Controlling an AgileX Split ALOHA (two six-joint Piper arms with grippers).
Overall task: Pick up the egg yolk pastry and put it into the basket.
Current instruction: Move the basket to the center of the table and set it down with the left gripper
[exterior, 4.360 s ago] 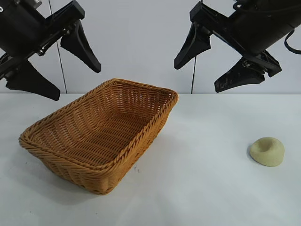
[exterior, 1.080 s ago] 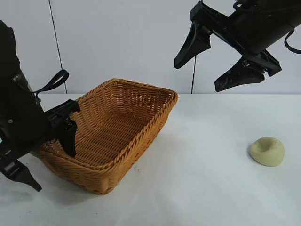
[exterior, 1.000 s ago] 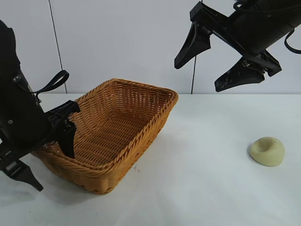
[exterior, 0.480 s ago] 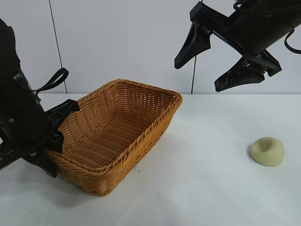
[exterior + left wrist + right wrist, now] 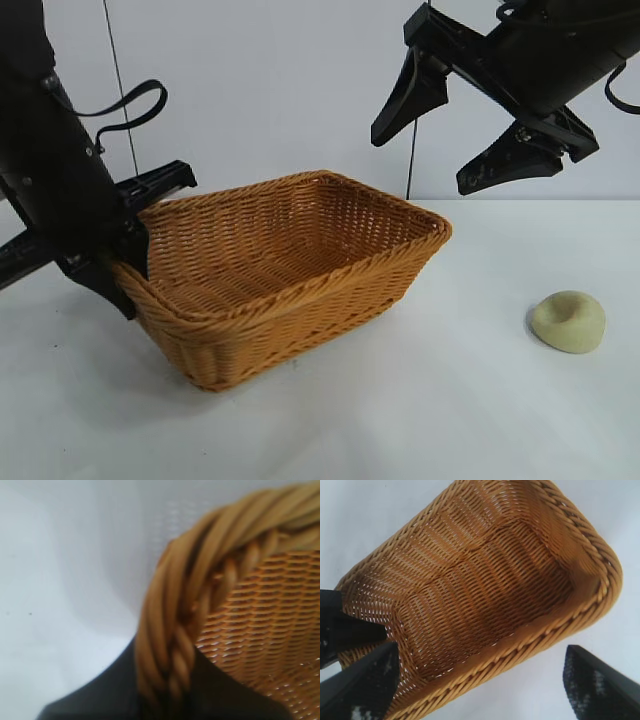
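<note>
On the white desk (image 5: 420,400), the basket (image 5: 300,300) occupies the left-centre of the exterior view, and the pastry (image 5: 568,321) lies well apart from it at the right. The pastry rests on the bare desk surface, dent upward, touched by neither arm. The left gripper (image 5: 128,262) stands at the basket's left end, its jaws clenched on the braided rim there: one black finger lies inside the wall and the other outside it. The left wrist view confirms this grasp, showing the thick rim (image 5: 175,645) running down between the two dark fingers (image 5: 100,695), with the woven inner wall to one side and the white desk to the other. The basket sits slightly tilted, its gripped end a little raised; whether that end is clear of the desk cannot be told. The right gripper (image 5: 470,125) hangs high above the desk, over the gap between the basket and the pastry, with its jaws released and spread wide, grasping nothing. In the right wrist view its two black fingertips (image 5: 597,685) frame the basket (image 5: 485,605) from above, so that the woven floor and sloping sides are seen. The left gripper (image 5: 340,630) shows there as a dark shape at the basket's far end. A white wall (image 5: 280,90) with a thin vertical seam stands behind both arms.
</note>
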